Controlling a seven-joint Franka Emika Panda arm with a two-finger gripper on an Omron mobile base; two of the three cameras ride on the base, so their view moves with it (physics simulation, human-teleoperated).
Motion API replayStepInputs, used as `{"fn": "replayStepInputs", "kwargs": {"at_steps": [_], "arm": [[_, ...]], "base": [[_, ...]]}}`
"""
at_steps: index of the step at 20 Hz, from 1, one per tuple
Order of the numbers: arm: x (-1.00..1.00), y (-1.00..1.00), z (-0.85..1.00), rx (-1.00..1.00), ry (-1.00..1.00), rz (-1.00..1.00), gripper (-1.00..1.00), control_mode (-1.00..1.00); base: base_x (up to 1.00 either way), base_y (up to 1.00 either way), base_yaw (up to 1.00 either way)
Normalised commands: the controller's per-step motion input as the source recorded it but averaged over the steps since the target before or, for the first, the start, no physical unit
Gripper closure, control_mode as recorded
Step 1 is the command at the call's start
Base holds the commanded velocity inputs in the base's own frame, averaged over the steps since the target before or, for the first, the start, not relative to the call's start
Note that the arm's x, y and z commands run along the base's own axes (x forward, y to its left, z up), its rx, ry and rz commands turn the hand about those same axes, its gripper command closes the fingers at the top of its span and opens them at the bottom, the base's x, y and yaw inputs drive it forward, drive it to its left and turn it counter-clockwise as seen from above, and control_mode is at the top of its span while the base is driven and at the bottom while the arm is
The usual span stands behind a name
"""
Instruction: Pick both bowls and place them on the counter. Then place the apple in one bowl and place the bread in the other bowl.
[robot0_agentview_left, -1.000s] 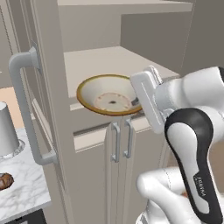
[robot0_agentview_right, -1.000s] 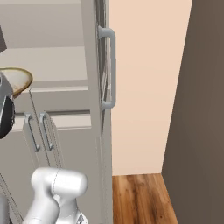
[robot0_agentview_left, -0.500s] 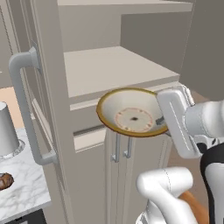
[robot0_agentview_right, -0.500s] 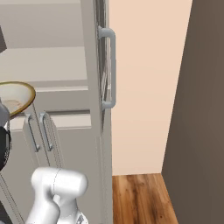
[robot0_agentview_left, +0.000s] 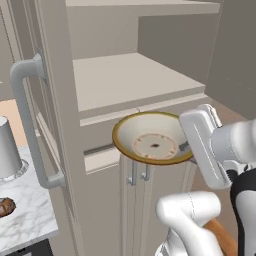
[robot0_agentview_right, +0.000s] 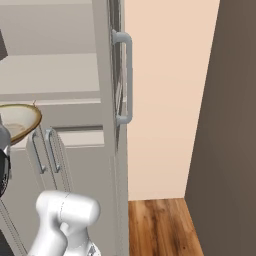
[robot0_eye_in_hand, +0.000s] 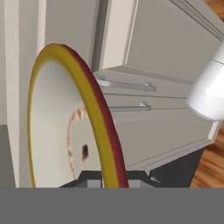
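Note:
A tan bowl with a golden-brown rim, a reddish ring and a dark spot inside hangs in the air just in front of the beige cabinet shelf, above the lower doors. My gripper is shut on its right rim. In the right base view the bowl pokes in at the left edge. In the hand view the bowl stands on edge, its rim pinched in my gripper. The dark-brown bread lies on the white marble counter at lower left. The apple is out of view.
An open cabinet door with a long grey handle stands between the shelf and the counter. A white cylinder stands on the counter behind the bread. Two lower door handles sit under the bowl. A second open door stands to the right.
The bowl has come off the shelf, carried outward and down in my shut gripper. It now hangs in front of the lower doors. The base has not moved.

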Motion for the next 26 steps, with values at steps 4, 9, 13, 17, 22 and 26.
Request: {"fn": "replayStepInputs", "kwargs": {"at_steps": [4, 9, 13, 17, 22, 26], "arm": [[-0.24, 0.0, -0.26, -0.01, 0.04, 0.0, 1.0, 1.0], [0.0, 0.0, 0.0, 0.0, 0.0, 0.0, 1.0, 1.0], [0.0, 0.0, 0.0, 0.0, 0.0, 0.0, 1.0, 1.0], [0.0, 0.0, 0.0, 0.0, 0.0, 0.0, 1.0, 1.0], [0.0, 0.0, 0.0, 0.0, 0.0, 0.0, 1.0, 1.0], [0.0, 0.0, 0.0, 0.0, 0.0, 0.0, 1.0, 1.0]], "base": [[-0.12, 0.0, 0.0], [-0.53, 0.0, 0.0], [-0.51, 0.0, 0.0], [-0.57, 0.0, 0.0], [-0.68, 0.03, 0.0], [-0.69, 0.36, 0.0]]}}
